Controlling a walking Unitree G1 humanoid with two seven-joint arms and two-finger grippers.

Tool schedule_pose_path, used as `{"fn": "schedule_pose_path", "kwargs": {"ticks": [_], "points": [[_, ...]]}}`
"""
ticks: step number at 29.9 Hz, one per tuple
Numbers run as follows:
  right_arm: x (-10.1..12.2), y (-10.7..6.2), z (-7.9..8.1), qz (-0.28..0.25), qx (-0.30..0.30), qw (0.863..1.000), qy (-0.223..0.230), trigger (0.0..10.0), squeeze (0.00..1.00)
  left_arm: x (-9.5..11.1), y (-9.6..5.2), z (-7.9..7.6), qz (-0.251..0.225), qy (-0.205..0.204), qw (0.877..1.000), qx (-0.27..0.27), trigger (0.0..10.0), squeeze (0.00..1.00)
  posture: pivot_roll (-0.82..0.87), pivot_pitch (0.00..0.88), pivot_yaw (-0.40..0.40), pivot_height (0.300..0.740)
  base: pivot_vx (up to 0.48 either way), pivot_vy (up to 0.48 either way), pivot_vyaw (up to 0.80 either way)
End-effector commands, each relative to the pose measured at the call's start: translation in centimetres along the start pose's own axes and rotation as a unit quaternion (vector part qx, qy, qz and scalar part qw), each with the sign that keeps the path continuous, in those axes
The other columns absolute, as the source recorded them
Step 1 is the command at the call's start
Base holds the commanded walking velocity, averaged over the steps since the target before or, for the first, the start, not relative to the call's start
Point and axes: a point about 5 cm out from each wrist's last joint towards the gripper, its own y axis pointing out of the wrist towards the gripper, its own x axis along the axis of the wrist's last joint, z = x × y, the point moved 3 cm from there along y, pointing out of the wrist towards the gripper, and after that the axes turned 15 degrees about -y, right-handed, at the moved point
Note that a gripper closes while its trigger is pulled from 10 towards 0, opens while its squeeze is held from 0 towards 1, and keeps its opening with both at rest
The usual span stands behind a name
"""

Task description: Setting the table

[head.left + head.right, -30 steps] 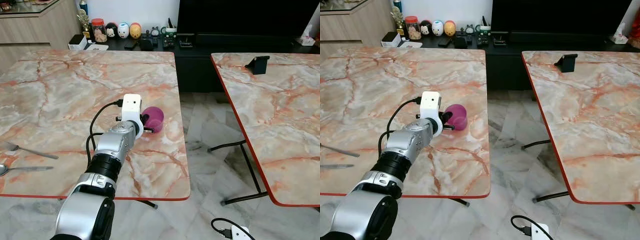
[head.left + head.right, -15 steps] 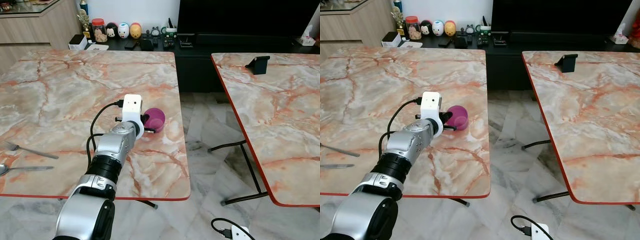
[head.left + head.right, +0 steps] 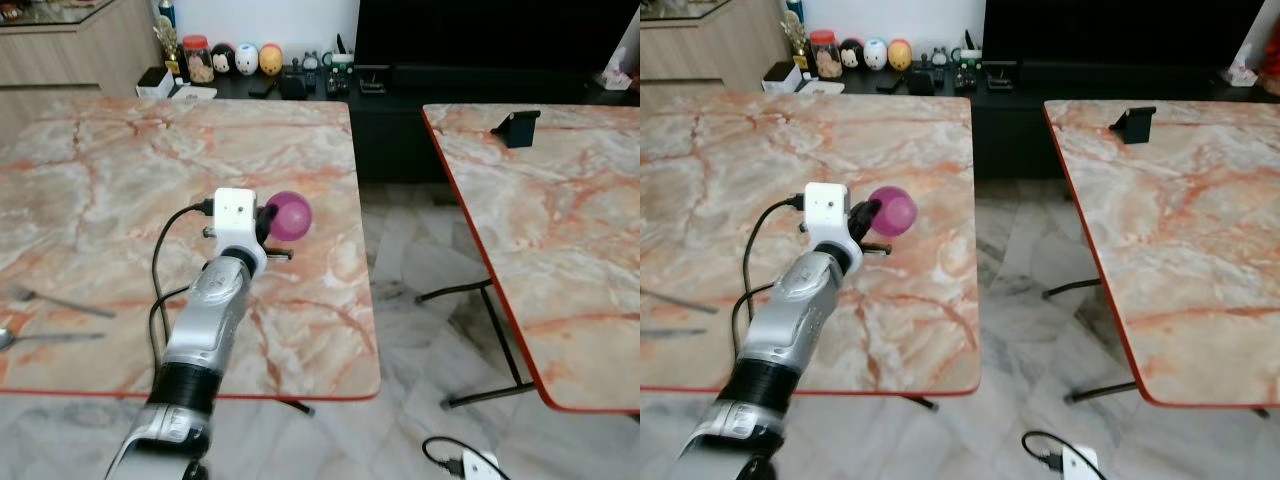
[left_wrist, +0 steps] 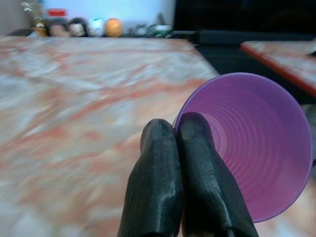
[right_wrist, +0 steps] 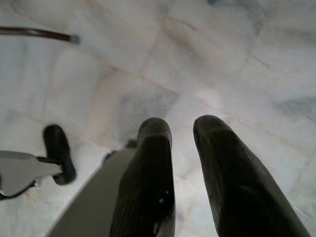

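- Marble-patterned table (image 3: 120, 170) with a red edge is standing in front of the robot, and a second table (image 3: 560, 230) of the same kind is standing well apart on the right, with bare tiled floor (image 3: 420, 290) between them.
- The left gripper (image 4: 175, 136) is reaching out over the near table, its two black fingers (image 4: 155, 187) pressing together on the rim of a purple cup (image 3: 288, 215).
- The cup is hanging lifted off the tabletop and tipped on its side, above the right part of the near table; from the head its open mouth is showing, while the left wrist view is looking straight into its ribbed inside.
- A black cable (image 3: 165, 260) is looping from the white camera block (image 3: 236, 210) on the left wrist back along the silver arm.
- A fork (image 3: 60, 300) and a spoon (image 3: 45, 338) are lying near the table's front left edge, just beside each other and well apart from the cup; both are looking a little blurred.
- The right gripper (image 5: 182, 133) is hanging idle down by the floor, its fingers standing slightly apart around nothing.
- A small black stand (image 3: 515, 128) is sitting on the far part of the second table.
- A row of small figurines (image 3: 245, 60) and a jar (image 3: 196, 58) are lining the dark low cabinet (image 3: 400, 90) behind the tables.
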Motion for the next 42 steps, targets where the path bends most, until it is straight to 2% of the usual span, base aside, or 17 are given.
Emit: {"fn": "schedule_pose_path", "kwargs": {"ticks": [1, 2, 3, 6, 7, 11, 19, 26, 42], "points": [[-0.2, 0.0, -0.2, 0.003, -0.004, 1.0, 0.006, 10.0, 0.0, 1.2, 0.0, -0.4, -0.026, 0.018, 0.999, -0.006, 10.0, 0.0, 0.12, 0.0, -0.036, 0.727, 0.0, 0.0, 0.0], [-0.2, 0.0, -0.2, 0.003, -0.005, 1.0, 0.006, 10.0, 0.0, 1.3, -0.6, 0.0, -0.036, 0.019, 0.999, -0.004, 10.0, 0.0, 0.12, 0.0, -0.042, 0.727, 0.0, 0.0, 0.0], [-0.2, 0.0, -0.2, 0.003, -0.005, 1.0, 0.006, 10.0, 0.0, 1.3, -0.6, 0.0, -0.036, 0.019, 0.999, -0.004, 10.0, 0.0, 0.12, 0.0, -0.042, 0.727, 0.0, 0.0, 0.0], [-0.2, -0.1, -0.5, 0.004, -0.008, 1.0, 0.005, 10.0, 0.0, 1.9, -3.5, 2.3, -0.08, 0.041, 0.996, 0.029, 10.0, 0.0, 0.14, 0.0, -0.062, 0.727, 0.0, 0.0, 0.0], [-0.2, -0.1, -0.6, 0.004, -0.009, 1.0, 0.004, 10.0, 0.0, 1.9, -4.0, 2.8, -0.087, 0.044, 0.994, 0.039, 10.0, 0.0, 0.14, 0.0, -0.062, 0.727, 0.0, 0.0, 0.0], [-0.2, -0.1, -0.7, 0.004, -0.009, 1.0, 0.004, 10.0, 0.0, 2.1, -4.4, 3.3, -0.095, 0.046, 0.993, 0.053, 10.0, 0.0, 0.15, 0.0, -0.07, 0.727, 0.0, 0.0, 0.0], [-0.2, -0.1, -0.7, 0.004, -0.011, 1.0, 0.004, 10.0, 0.0, 3.2, -3.2, 2.6, -0.118, 0.069, 0.99, 0.046, 10.0, 0.0, 0.13, 0.0, -0.063, 0.727, 0.0, 0.0, 0.0], [-0.3, -0.1, -0.7, 0.005, -0.011, 1.0, 0.005, 10.0, 0.0, 3.1, -2.8, 1.9, -0.115, 0.067, 0.99, 0.035, 10.0, 0.0, 0.13, 0.0, -0.056, 0.727, 0.0, -0.48, 0.0], [-0.4, -0.1, -0.6, 0.005, -0.009, 1.0, 0.004, 10.0, 0.0, 3.2, -2.3, 1.8, -0.119, 0.062, 0.99, 0.038, 10.0, 0.0, 0.13, 0.0, -0.056, 0.727, 0.0, -0.371, 0.0]]}}
